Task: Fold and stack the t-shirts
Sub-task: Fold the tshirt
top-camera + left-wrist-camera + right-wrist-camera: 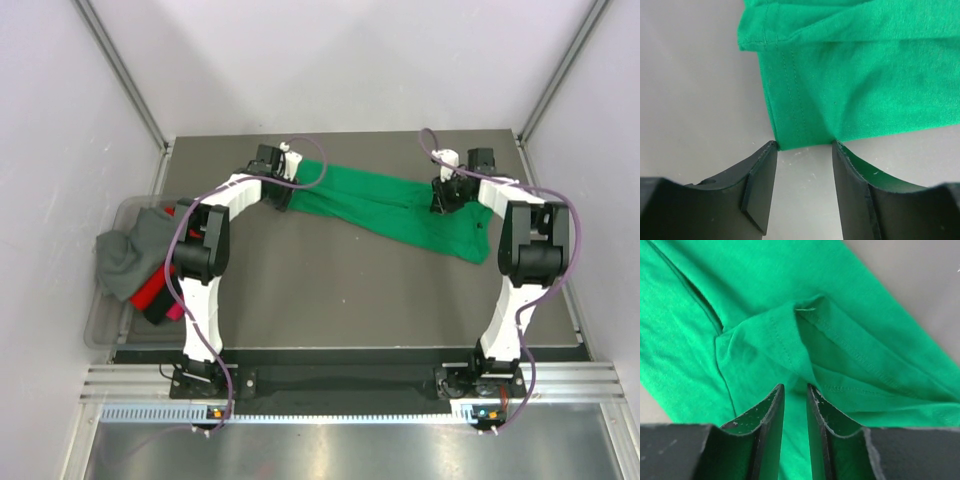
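Note:
A bright green t-shirt [400, 210] lies stretched in a long band across the far part of the dark table. My left gripper [280, 192] is at its left end. In the left wrist view the left gripper [804, 145] is open, with its fingertips at the edge of the shirt's hem [855, 85] and bare table between the jaws. My right gripper [443, 200] is low over the shirt's right part. In the right wrist view the right gripper [795, 387] has a narrow gap between its jaws, above a wrinkled fold and seam of the green cloth [850, 340].
A clear plastic bin [105, 325] stands off the table's left edge. It holds a grey shirt [125, 255], a red one [152, 290] and a pink one [173, 312]. White walls close in the sides and back.

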Robot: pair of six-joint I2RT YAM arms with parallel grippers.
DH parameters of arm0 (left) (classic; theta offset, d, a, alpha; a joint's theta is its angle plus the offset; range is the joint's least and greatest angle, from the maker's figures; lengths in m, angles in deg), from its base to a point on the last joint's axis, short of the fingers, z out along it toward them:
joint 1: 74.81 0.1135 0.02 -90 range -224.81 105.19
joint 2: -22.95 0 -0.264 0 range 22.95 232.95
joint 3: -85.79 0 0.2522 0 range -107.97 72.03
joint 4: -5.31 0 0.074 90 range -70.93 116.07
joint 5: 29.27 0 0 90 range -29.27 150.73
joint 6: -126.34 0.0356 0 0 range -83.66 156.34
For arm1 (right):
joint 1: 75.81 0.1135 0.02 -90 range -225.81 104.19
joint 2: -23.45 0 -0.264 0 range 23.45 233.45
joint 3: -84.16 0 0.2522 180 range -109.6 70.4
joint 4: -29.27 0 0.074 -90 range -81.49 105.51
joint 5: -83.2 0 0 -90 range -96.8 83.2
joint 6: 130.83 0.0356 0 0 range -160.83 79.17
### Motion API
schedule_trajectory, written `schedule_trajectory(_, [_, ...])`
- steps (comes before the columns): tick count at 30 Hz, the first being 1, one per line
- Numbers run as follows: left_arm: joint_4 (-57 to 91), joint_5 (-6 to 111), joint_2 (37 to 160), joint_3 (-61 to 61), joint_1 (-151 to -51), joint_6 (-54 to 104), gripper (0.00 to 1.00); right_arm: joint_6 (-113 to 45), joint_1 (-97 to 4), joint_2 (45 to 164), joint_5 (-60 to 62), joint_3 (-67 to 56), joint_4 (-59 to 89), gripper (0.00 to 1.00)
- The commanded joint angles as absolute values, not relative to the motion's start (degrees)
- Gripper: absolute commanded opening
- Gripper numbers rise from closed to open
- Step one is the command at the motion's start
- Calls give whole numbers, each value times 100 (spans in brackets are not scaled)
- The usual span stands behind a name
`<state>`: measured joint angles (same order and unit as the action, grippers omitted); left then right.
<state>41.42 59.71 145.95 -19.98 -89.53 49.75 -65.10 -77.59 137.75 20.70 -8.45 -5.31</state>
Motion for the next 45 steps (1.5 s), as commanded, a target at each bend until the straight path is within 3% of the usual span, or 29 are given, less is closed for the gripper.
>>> schedule_trajectory(1, [4218, 5985, 14231, -2016, -8949, 5031, 52, -6439, -7766, 13858, 2132, -1291, -278, 25])
schedule_trajectory(7, [4498, 5792, 14362, -3102, -8949, 5102, 56, -5957, -7766, 14061, 2141, -2056, -260, 26])
schedule_trajectory(11, [5307, 5634, 15152, -4449, -8949, 5067, 55, -5902, -7748, 13614, 2185, -1855, -172, 27])
schedule_trajectory(16, [5326, 5686, 15751, -5022, -8949, 5119, 53, -6148, -7740, 12656, 2167, -1099, -119, 29])
schedule_trajectory(21, [5194, 5660, 15857, -5014, -8949, 5058, 48, -6316, -7748, 11979, 2176, -625, -224, 30])
schedule_trajectory(27, [5133, 5616, 15673, -4795, -8949, 4829, 49, -6220, -7739, 11600, 2299, -343, -137, 31])
schedule_trajectory(31, [5097, 5581, 15514, -4540, -8949, 4794, 42, -6201, -7739, 11582, 2343, -237, -102, 31])
schedule_trajectory(45, [4508, 5502, 14143, -3010, -8958, 4636, 41, -6184, -7739, 11599, 2413, 176, 118, 32])
